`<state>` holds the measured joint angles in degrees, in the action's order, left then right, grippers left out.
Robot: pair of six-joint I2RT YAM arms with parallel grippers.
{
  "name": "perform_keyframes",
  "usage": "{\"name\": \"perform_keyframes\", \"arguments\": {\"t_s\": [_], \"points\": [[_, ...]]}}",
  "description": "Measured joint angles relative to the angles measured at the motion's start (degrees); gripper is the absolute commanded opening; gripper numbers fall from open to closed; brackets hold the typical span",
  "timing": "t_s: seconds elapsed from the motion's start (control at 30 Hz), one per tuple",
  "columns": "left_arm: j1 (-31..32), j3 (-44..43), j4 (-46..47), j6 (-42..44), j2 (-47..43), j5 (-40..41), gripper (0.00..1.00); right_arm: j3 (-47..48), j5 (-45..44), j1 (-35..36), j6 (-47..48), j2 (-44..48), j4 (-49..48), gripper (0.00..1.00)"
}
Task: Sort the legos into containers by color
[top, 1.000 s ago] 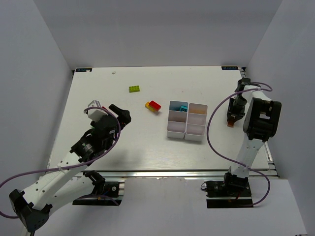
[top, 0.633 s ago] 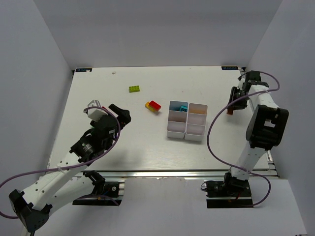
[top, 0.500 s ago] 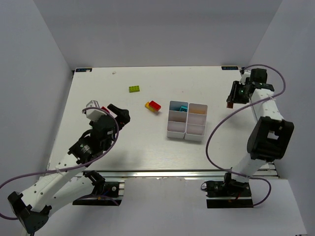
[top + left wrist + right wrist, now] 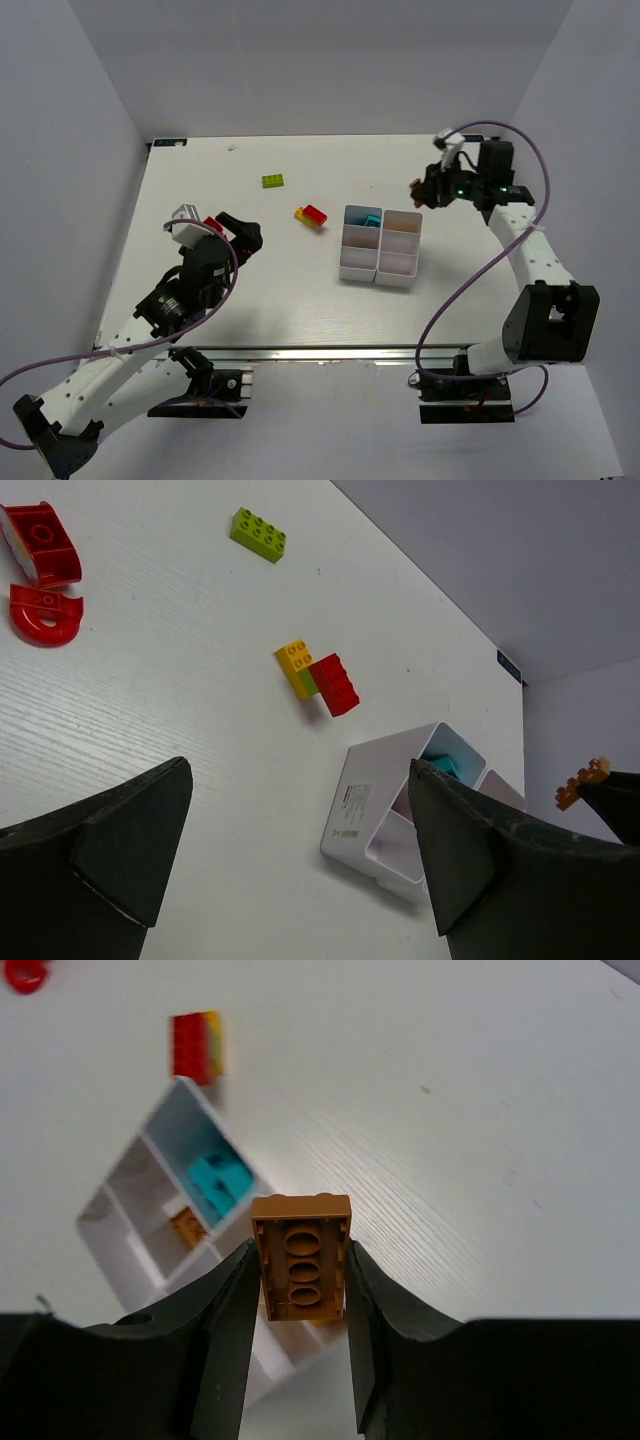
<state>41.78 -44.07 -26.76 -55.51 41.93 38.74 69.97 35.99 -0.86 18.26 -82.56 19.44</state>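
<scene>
My right gripper (image 4: 420,189) is shut on an orange brick (image 4: 302,1256), held in the air just past the far right corner of the white block of bins (image 4: 357,270). The brick also shows in the left wrist view (image 4: 583,780). A cyan brick (image 4: 222,1182) lies in the far left bin, and a small orange brick (image 4: 186,1226) in the bin beside it. A joined red and yellow brick (image 4: 311,215) lies left of the bins. A lime green brick (image 4: 272,181) lies farther back. My left gripper (image 4: 240,232) is open and empty, left of these bricks.
Two red pieces (image 4: 40,542) lie on the table by my left gripper, one of them a curved piece (image 4: 45,615). The table's right edge runs beside my right arm. White walls stand on three sides.
My right arm has swung from the table's right edge leftward to the bins, carrying the orange brick. My left gripper has shifted slightly.
</scene>
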Motion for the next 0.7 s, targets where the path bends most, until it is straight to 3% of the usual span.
{"name": "perform_keyframes", "arguments": {"t_s": [0.17,0.4,0.7], "points": [[0.0,0.0,0.04,-0.02,-1.07,0.0,0.98,0.17,9.11,8.83,10.36,-0.04,0.52,0.0],[0.0,0.48,0.92,-0.37,-3.1,-0.17,0.98,2.97,19.67,14.6,37.18,-2.08,14.08,0.0],[0.0,0.61,1.33,-1.09,-2.73,-0.48,0.98,2.49,21.22,23.12,46.73,-5.31,17.55,0.0]]}}
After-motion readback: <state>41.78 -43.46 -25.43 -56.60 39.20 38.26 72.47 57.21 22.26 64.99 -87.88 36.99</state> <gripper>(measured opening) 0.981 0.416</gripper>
